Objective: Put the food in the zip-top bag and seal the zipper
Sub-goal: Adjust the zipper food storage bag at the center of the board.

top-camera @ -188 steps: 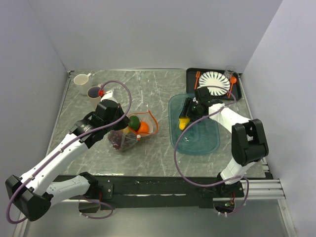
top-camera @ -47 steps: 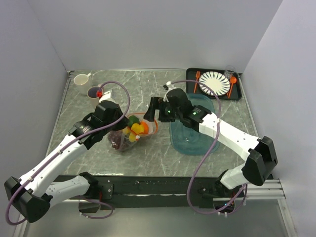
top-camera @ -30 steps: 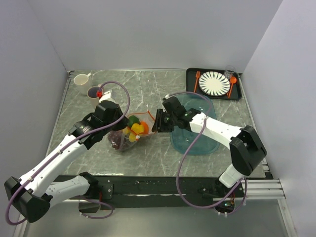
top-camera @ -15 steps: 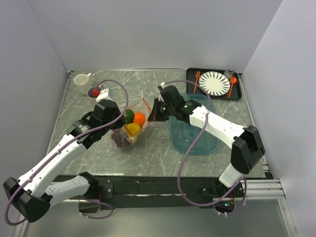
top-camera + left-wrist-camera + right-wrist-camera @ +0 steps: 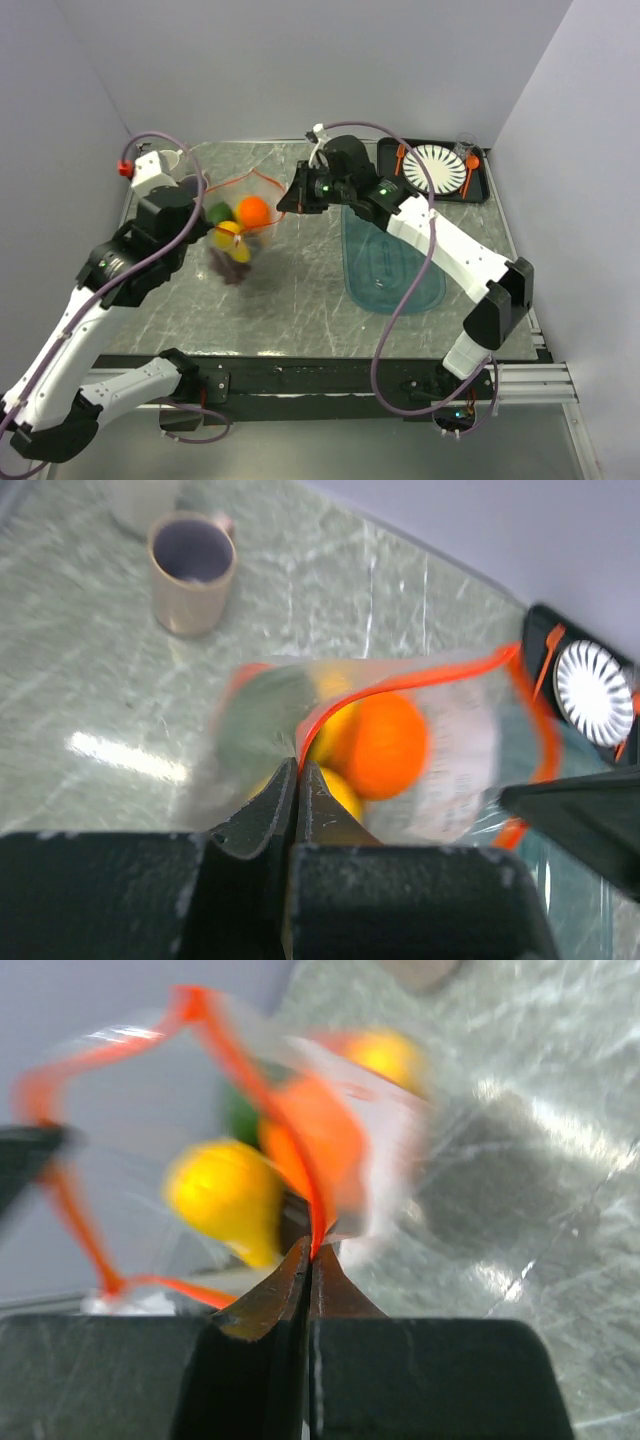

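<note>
The zip-top bag hangs in the air between both arms, blurred by motion. The food shows inside it: an orange, a green piece, a yellow piece and dark purple grapes. The bag's mouth gapes, and the zipper arcs open. My left gripper is shut on the zipper strip at the bag's left rim, beside the orange. My right gripper is shut on the strip at the opposite rim, next to a yellow fruit.
A translucent teal tray lies right of the bag. At the back right a black tray holds a striped plate, an orange fork and a spoon. A brown cup stands at the back left.
The right gripper closed on the bag's right rim. Both grippers then lifted the bag off the table and carried it up and toward the back; the food slid down inside.
</note>
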Motion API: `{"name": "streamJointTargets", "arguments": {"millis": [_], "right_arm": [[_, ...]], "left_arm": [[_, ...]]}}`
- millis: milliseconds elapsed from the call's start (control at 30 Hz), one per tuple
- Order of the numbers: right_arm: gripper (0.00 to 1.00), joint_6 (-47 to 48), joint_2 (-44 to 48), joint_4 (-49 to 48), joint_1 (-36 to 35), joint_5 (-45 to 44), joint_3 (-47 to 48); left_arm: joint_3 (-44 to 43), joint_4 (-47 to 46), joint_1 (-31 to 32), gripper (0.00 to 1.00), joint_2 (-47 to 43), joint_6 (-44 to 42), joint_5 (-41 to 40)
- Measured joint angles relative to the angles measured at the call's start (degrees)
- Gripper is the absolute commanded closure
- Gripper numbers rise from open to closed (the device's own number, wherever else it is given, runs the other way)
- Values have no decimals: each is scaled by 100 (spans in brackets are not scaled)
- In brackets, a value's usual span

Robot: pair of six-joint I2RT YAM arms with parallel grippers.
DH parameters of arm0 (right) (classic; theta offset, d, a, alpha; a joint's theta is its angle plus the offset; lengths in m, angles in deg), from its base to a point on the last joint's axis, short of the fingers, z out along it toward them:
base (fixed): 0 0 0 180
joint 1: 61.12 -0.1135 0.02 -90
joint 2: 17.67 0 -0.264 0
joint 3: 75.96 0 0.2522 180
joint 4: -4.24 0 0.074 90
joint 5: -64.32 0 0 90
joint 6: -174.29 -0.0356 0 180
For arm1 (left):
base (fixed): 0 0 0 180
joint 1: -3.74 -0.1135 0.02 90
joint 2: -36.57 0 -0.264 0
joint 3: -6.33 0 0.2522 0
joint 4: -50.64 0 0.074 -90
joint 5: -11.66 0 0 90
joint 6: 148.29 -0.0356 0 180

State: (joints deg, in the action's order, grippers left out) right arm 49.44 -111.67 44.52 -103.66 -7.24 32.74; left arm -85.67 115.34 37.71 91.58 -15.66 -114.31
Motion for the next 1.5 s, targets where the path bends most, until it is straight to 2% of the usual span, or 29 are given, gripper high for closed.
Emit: {"name": "streamJointTargets", "arguments": {"millis": [133,233,467,600,700,800,900,933,1033,1167,1500], "right_arm": [[95,-26,-289,24,-31,52,-90],[94,-22,-413,33,-37,-7,-317],[95,-22,-721,-107,-33,-177,-1231],[95,-50,-739,-114,-9,-400,-1784],[95,-129,-715,-184,7,-494,-1926],[96,-223,-619,-284,7,-588,-2041],[96,-326,-485,-354,7,-688,-2135],[97,-358,-435,-380,7,-708,-2175],[98,-455,-343,-463,7,-748,-2280],[99,-516,-339,-466,17,-839,-2341],[100,-566,-339,-466,31,-905,-2413]], "left_arm": [[-144,-90,-118,99,63,-286,-72],[105,-332,-140,99,251,-442,164],[1513,-1056,-153,99,850,-448,1261],[1773,-1390,-153,95,855,-404,1919],[1794,-1707,-153,89,761,-402,2273],[1797,-1950,-155,74,737,-402,2680],[1797,-2044,-155,49,778,-396,2946],[1803,-2057,-153,31,780,-372,2983],[1939,-2131,-153,18,697,-168,2959],[2223,-2048,-155,12,356,256,2785],[3021,-2009,-155,16,-1078,1572,2522]]}}
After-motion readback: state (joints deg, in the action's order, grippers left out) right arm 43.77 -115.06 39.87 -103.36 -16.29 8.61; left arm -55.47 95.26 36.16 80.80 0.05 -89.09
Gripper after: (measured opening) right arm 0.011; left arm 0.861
